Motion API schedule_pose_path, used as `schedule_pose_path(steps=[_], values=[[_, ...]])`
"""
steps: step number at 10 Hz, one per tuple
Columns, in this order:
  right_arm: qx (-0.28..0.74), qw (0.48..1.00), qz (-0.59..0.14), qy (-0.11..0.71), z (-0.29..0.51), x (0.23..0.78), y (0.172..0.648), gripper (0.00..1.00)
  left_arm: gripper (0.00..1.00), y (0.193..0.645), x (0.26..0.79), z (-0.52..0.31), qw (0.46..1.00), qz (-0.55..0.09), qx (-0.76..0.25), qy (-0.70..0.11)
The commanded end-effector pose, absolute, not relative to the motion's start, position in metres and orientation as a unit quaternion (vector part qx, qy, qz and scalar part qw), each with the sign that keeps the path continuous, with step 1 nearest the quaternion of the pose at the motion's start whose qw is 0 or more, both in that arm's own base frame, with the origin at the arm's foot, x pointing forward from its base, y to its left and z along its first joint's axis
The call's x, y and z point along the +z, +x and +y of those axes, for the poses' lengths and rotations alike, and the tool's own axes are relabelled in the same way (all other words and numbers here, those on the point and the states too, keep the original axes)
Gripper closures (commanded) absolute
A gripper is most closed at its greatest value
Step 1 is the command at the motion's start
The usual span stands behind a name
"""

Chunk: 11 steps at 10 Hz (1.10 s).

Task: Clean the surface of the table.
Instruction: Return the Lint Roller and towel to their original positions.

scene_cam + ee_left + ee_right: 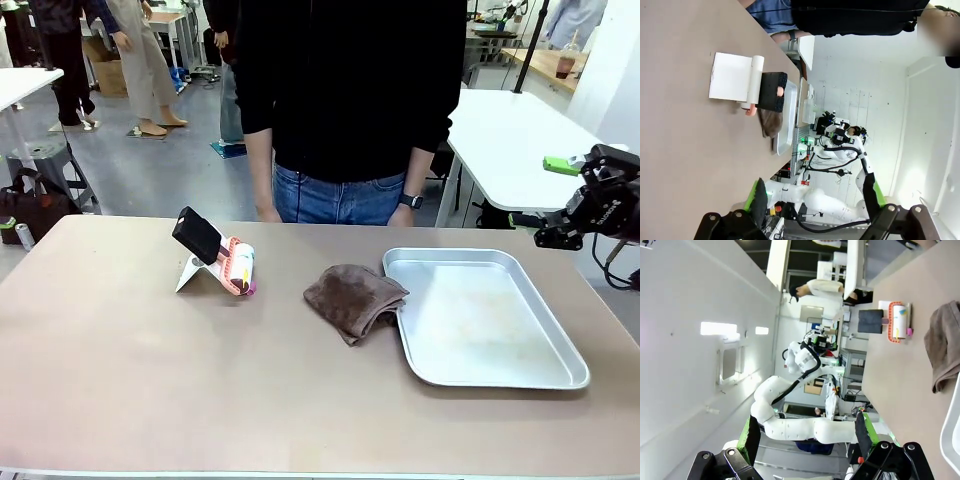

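Note:
The table (130, 380) has a taupe-brown top, and a folded brown cloth (355, 298) lies near its middle. My right gripper (545, 195) hovers off the table's right end, above and beyond the tray, fingers pointing left. In the right wrist view my right gripper (807, 435) is open with nothing between its green pads, and the cloth (942, 347) lies at the right edge of the view, on the table (905, 390). My left gripper (815, 200) is open and empty beside the table (680, 110), well away from the cloth (771, 122).
A shallow silver tray (500, 370) touches the cloth's right side. Left of the cloth, a black block and a pink-orange patterned roll (240, 268) lean on a white folded card. A person in black (350, 100) stands at the far edge. White tables stand behind.

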State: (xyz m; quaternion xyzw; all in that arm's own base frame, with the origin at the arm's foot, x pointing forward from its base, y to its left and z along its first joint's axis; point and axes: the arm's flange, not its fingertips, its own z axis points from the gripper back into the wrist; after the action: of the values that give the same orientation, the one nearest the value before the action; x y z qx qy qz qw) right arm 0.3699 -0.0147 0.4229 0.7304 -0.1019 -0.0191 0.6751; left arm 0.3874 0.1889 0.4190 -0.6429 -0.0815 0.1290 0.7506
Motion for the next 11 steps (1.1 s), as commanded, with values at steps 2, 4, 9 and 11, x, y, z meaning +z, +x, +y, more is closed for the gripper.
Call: schedule_pose_path(steps=[2, 4, 9, 11], values=[[-0.016, 0.677, -0.11, 0.728, -0.0145, 0.4257, 0.3694, 0.0, 0.0, 0.3854, 0.4203, 0.1896, 0.747, -0.081, 0.127, -0.648], [-0.016, 0.677, -0.11, 0.728, -0.0145, 0.4257, 0.3694, 0.0, 0.0, 0.3854, 0.4203, 0.1896, 0.747, -0.081, 0.127, -0.648], [-0.016, 0.677, -0.11, 0.728, -0.0145, 0.4257, 0.3694, 0.0, 0.0, 0.3854, 0.4203, 0.1896, 0.747, -0.081, 0.127, -0.648], [-0.016, 0.677, -0.11, 0.728, -0.0145, 0.4257, 0.3694, 0.0, 0.0, 0.3854, 0.4203, 0.1896, 0.747, -0.081, 0.127, -0.648]])
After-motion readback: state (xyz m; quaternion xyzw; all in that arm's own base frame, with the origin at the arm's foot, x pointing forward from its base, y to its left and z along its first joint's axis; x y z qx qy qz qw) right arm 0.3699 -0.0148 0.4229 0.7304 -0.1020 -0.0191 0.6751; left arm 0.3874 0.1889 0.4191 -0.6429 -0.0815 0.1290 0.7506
